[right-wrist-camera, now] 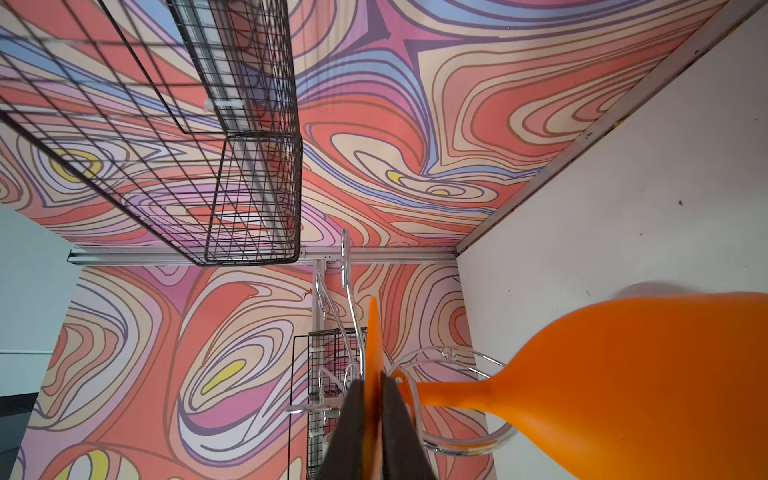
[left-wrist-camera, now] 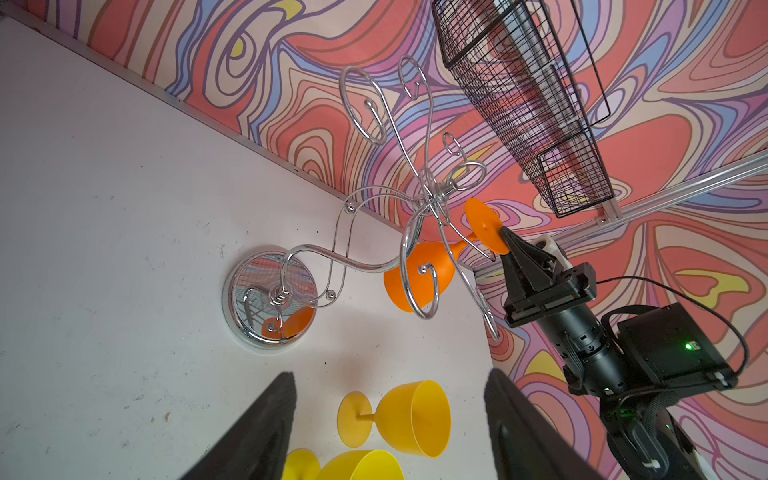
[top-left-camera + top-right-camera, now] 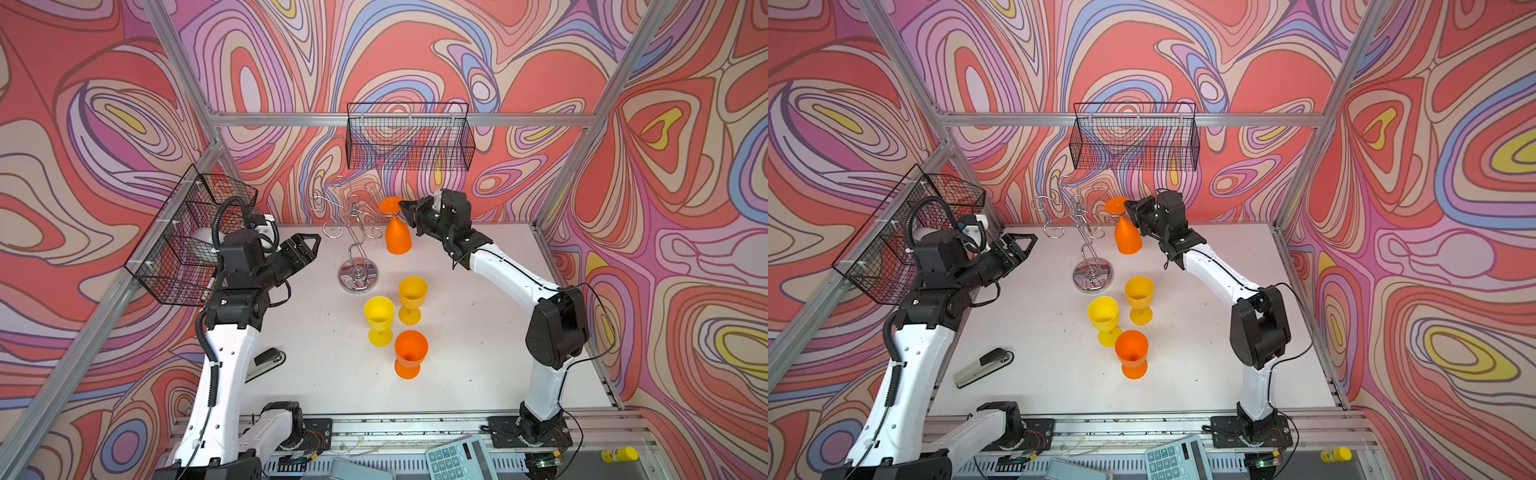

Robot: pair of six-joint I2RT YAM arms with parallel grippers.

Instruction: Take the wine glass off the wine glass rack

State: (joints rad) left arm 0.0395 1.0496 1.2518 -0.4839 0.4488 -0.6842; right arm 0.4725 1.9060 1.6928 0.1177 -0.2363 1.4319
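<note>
An orange wine glass [image 3: 398,239] [image 3: 1127,240] hangs upside down from a curled hook arm of the chrome wine glass rack [image 3: 358,276] [image 3: 1093,274], at the back of the white table. My right gripper [image 3: 402,204] [image 3: 1128,204] is shut on the edge of the glass's round foot. In the right wrist view both pads pinch the thin foot at my right gripper [image 1: 372,382], and the stem passes through a rack loop [image 1: 457,451] to the bowl [image 1: 644,374]. My left gripper [image 3: 316,243] [image 2: 390,376] stands open and empty, left of the rack [image 2: 257,274].
Three goblets stand upright in front of the rack: amber [image 3: 412,299], yellow [image 3: 379,320] and orange [image 3: 410,353]. A stapler [image 3: 982,368] lies at the front left. Black wire baskets hang on the back wall [image 3: 409,137] and the left wall [image 3: 195,237].
</note>
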